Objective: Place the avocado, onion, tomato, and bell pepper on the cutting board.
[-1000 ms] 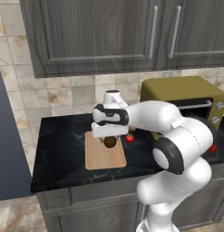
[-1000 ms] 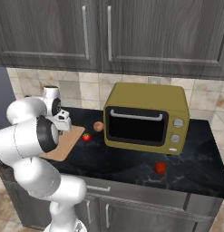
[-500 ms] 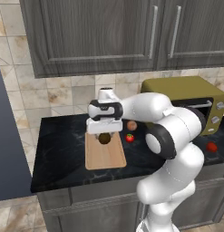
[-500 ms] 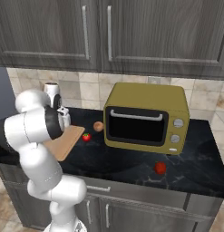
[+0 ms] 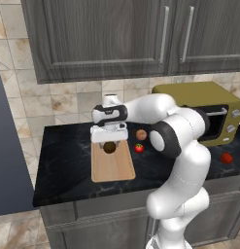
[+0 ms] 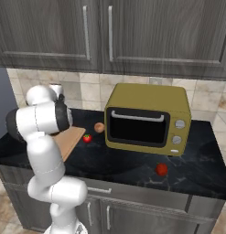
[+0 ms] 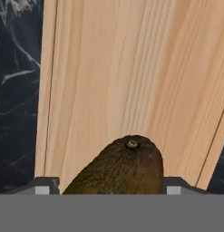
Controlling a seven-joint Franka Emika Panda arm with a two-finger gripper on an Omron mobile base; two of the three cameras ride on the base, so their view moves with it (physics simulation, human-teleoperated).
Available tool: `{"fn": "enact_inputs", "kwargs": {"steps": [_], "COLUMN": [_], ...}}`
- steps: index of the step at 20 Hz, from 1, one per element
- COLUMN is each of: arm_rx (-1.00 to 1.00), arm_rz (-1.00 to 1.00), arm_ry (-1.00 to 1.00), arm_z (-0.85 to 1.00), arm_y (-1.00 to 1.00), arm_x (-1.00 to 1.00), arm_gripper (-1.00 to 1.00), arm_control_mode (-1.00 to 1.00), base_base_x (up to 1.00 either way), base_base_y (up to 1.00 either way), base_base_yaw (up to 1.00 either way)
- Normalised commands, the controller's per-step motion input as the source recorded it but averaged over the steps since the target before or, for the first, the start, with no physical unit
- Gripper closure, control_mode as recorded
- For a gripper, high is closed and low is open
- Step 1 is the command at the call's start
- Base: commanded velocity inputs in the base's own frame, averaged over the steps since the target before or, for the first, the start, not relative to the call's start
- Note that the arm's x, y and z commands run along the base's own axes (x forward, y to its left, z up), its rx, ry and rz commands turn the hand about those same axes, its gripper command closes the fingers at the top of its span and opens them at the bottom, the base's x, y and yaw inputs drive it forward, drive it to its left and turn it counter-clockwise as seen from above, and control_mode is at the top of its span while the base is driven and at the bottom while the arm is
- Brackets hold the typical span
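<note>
Dark marbled stone makes up the tabletop (image 5: 63, 160), under grey cabinets (image 5: 102, 39) and a tiled wall. Nearest the front edge lies the cutting board (image 5: 111, 165), its far end under the tool (image 5: 109, 144). The tool hangs over the board with the avocado (image 5: 110, 147) between its fingers; in the hand view the avocado (image 7: 120, 167) sits between the two fingertips (image 7: 45, 185), clamped, with bare wood grain of the cutting board (image 7: 131, 77) beyond it. Whether the avocado touches the board cannot be told. Just beside the board's right edge sits the tomato (image 5: 139, 148), and a little farther back the onion (image 5: 141, 134), both on the stone and apart from each other. Well off to the right, the bell pepper (image 5: 226, 157) lies in front of the olive toaster oven (image 6: 148, 119), near the front edge.
</note>
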Motion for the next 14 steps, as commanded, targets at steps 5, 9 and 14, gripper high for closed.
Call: {"fn": "enact_inputs", "kwargs": {"steps": [5, 9, 14], "arm_rx": [0.00, 0.00, 0.00], "arm_rz": [0.00, 0.00, 0.00], "arm_ry": [0.04, 0.03, 0.04], "arm_z": [-0.32, -0.29, -0.29], "arm_y": [0.06, 0.05, 0.11], "arm_x": [0.00, 0.00, 0.02], "arm_gripper": [1.00, 1.00, 1.00], "arm_control_mode": [-1.00, -1.00, -1.00], "base_base_x": [0.00, 0.00, 0.00], "base_base_y": [0.00, 0.00, 0.00], "base_base_yaw": [0.00, 0.00, 0.00]}}
